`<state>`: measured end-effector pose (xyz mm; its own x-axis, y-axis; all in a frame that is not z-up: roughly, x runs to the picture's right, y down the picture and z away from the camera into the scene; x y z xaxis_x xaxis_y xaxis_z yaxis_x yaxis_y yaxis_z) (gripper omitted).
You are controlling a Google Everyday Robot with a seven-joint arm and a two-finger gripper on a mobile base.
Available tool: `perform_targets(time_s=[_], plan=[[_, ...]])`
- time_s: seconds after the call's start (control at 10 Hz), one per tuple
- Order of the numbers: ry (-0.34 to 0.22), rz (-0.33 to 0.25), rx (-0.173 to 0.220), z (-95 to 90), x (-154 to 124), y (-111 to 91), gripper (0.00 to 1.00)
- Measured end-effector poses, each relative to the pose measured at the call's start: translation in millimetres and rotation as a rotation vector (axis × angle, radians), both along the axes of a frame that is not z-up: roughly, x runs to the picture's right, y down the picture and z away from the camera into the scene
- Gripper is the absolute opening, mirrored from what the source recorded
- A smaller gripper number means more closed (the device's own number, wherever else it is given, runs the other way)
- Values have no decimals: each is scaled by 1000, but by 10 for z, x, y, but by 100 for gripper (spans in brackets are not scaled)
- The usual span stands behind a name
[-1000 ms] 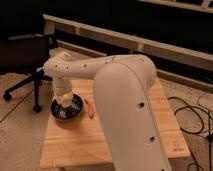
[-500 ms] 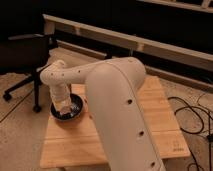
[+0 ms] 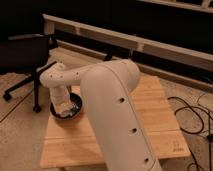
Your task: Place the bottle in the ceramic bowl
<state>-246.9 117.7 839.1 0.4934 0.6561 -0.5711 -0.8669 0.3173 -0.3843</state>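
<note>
From my seat, the office chair (image 3: pixel 25 55) sits at about nine o'clock in the camera view, well apart from the work. Moving right, the ceramic bowl (image 3: pixel 75 106) rests near the left edge of the wooden table (image 3: pixel 150 125), and the gripper (image 3: pixel 64 106) hangs directly over the bowl's inside, at or just below rim height. I cannot tell how the gripper is set around anything; the wrist covers that. The bottle is not separately visible to me. I judge it is under the gripper, over or inside the bowl, but I cannot confirm it.

The risk as I read it: the bowl is close to the table edge, so a sideways nudge from the wrist on withdrawal could push it off, or a small bottle released tilted could roll out.

The big forearm (image 3: pixel 120 115) blocks the table's middle, and the bowl's right rim is partly hidden.
</note>
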Motion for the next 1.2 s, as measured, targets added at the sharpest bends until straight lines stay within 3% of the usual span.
perform_targets(time_s=[0.3,0.4,0.9,1.2], plan=[[0,9,-5,8,-21,14,74],[0,10,-6,10,-21,19,78],[-10,22,-7,3,-39,20,80],[-38,31,53,-47,-82,-164,80]])
